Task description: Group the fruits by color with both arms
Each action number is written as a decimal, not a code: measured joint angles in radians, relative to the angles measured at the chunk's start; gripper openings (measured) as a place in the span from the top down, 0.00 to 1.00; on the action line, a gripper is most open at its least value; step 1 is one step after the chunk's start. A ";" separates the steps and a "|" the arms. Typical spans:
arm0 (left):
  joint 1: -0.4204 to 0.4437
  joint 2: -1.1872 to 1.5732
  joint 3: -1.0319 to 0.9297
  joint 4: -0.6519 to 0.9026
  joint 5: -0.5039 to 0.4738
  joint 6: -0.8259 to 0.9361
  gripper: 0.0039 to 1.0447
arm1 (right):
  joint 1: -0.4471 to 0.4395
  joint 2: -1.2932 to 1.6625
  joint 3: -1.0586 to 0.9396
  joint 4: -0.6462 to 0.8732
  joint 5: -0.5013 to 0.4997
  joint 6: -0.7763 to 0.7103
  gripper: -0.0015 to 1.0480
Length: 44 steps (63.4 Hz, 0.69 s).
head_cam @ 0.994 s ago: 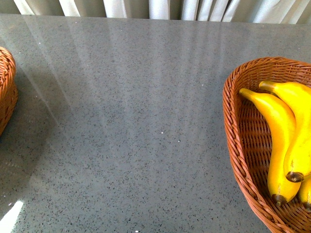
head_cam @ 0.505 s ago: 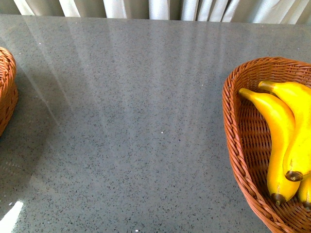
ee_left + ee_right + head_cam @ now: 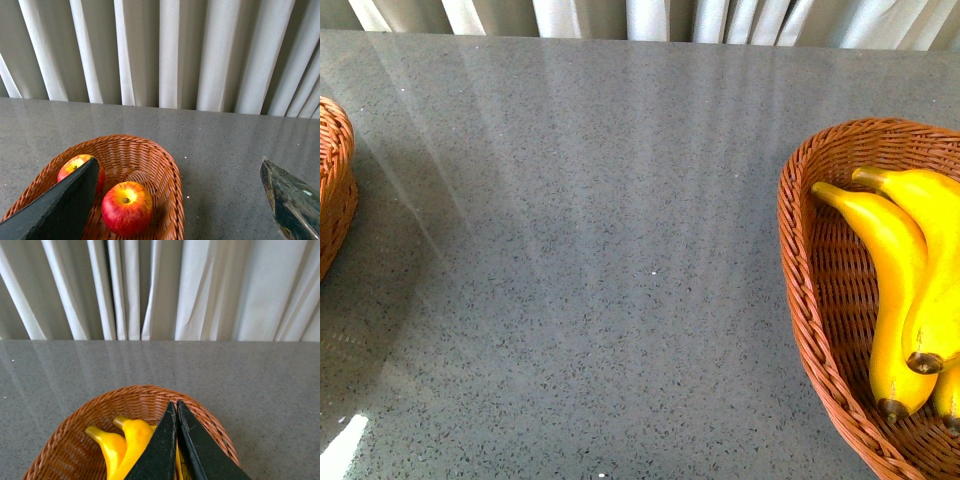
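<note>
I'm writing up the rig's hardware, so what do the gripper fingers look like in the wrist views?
The left gripper has broad, flat, matte black fingers tapering to points; one looks glossy. The right gripper has similar black wedge-shaped fingers. No cables or markings show, and the front view shows no arm.

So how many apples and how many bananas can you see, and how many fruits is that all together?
Red apples: 2, one in full view and one partly hidden, both in the left basket.
Yellow bananas: 3, two long ones and a third cut off at the picture's edge, all in the right basket.
Total: 5 fruits.
</note>
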 joint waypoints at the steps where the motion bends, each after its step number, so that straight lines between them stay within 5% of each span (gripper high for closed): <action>1: 0.000 0.000 0.000 0.000 0.000 0.000 0.09 | 0.000 -0.004 0.000 -0.003 0.001 0.000 0.98; 44: 0.000 0.000 0.000 0.000 0.000 0.000 0.09 | 0.002 -0.451 -0.008 -0.413 0.006 0.000 0.98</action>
